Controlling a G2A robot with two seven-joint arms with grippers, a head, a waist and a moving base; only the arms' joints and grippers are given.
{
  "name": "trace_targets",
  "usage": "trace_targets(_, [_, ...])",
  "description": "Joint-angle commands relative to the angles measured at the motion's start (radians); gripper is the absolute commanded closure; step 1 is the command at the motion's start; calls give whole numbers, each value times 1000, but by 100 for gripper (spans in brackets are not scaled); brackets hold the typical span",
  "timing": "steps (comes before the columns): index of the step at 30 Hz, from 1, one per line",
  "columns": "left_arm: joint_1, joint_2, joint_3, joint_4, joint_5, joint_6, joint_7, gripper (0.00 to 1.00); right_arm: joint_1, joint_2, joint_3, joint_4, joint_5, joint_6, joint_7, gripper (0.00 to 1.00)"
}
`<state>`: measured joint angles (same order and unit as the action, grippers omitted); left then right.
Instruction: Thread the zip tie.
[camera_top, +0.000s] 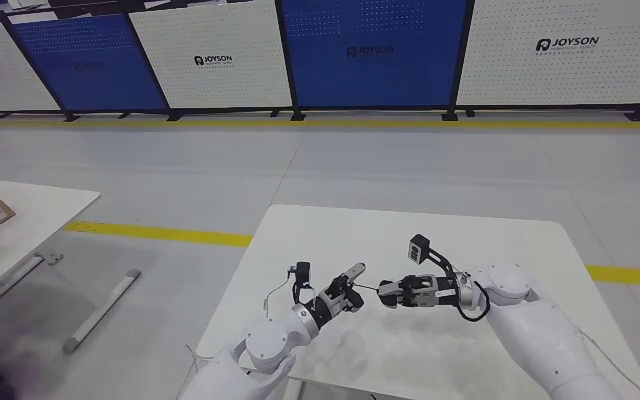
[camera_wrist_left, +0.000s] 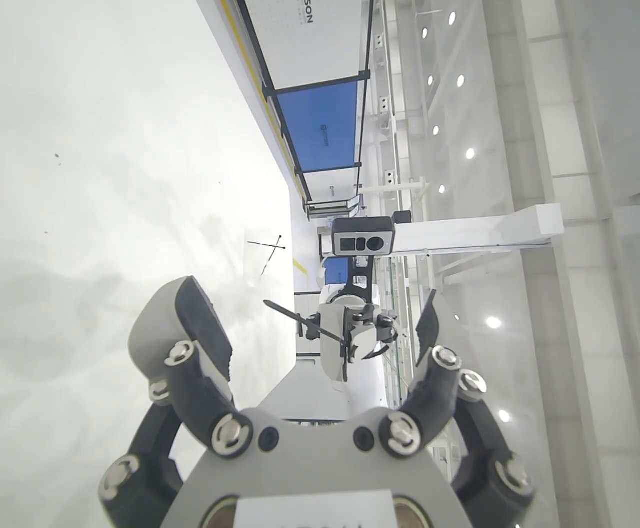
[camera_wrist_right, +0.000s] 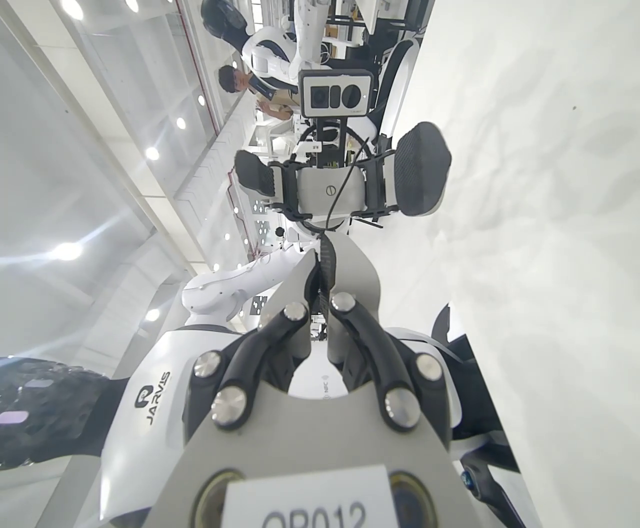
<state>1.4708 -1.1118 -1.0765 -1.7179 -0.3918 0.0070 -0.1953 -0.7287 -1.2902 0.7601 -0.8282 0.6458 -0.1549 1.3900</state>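
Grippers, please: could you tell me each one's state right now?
Left gripper: open, empty.
Right gripper: shut on the zip tie.

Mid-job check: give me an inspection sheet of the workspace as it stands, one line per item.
Surface: white table, faint specks on it.
Job's things: zip tie held above the table, free end pointing toward the left gripper; not yet threaded.
Clutter: thin black strips lying crossed on the table, possibly spare ties.
Grippers: left gripper open, holding nothing; right gripper shut on the zip tie.
Cables: black cable looped at the right wrist.
Surroundings: blue and white panels, yellow floor line, second table.
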Motion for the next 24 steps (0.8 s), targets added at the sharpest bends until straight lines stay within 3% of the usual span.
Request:
trace_targets(1, [7, 1, -5, -5, 2, -5, -7, 0, 0, 0, 0, 0, 0, 0, 0, 100])
trace_targets(5, [15, 1, -9, -5, 11, -30, -11, 4, 0, 0, 0, 0, 0, 0, 0, 100])
trace_targets(6, [15, 0, -9, -4, 11, -32, -12, 43, 0, 0, 0, 0, 0, 0, 0, 100])
trace_targets(7, [14, 0, -6, -2, 13, -34, -18, 54, 0, 0, 0, 0, 0, 0, 0, 100])
trace_targets(13, [18, -1, -6, -4, 22, -51, -32, 96, 0, 0, 0, 0, 0, 0, 0, 100])
trace_targets(14, [19, -1, -8, -4, 20, -54, -36, 100, 0, 0, 0, 0, 0, 0, 0, 100])
trace_targets(24, [29, 1, -21, -6, 36, -72, -68, 100, 0, 0, 0, 0, 0, 0, 0, 100])
